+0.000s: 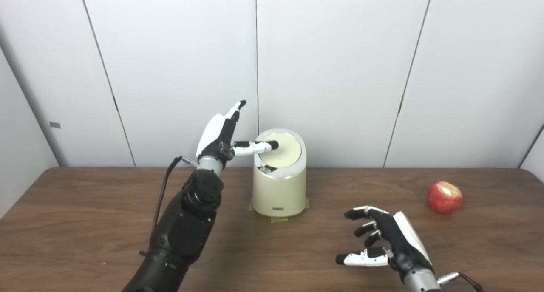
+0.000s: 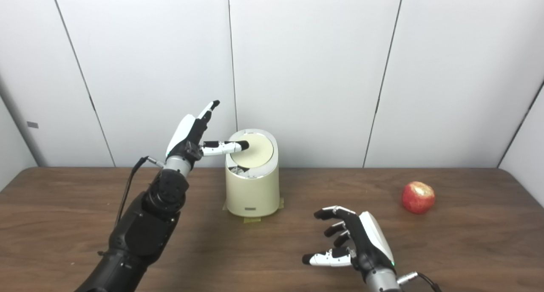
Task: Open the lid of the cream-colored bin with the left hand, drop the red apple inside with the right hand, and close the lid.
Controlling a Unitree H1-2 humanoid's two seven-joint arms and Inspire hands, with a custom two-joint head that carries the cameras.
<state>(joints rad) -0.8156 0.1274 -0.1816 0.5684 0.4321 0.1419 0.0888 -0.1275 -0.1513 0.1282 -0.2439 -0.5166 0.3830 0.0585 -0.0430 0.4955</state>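
The cream-colored bin [image 1: 279, 190] stands on the brown table near the back wall. Its round lid [image 1: 282, 151] is tilted, with a dark reflection at its front left edge. My left hand [image 1: 221, 134] is raised just left of the bin, fingers spread upward, and its thumb reaches over the lid's left rim. The red apple [image 1: 444, 197] lies on the table at the right, apart from both hands. My right hand [image 1: 384, 239] hovers open over the table's front right, fingers curled and holding nothing, well left of the apple.
The wooden table [image 1: 85, 224] runs wall to wall, and white wall panels stand close behind the bin. A strip of yellowish tape [image 1: 278, 219] shows under the bin's base. A black cable [image 1: 163, 190] hangs along my left forearm.
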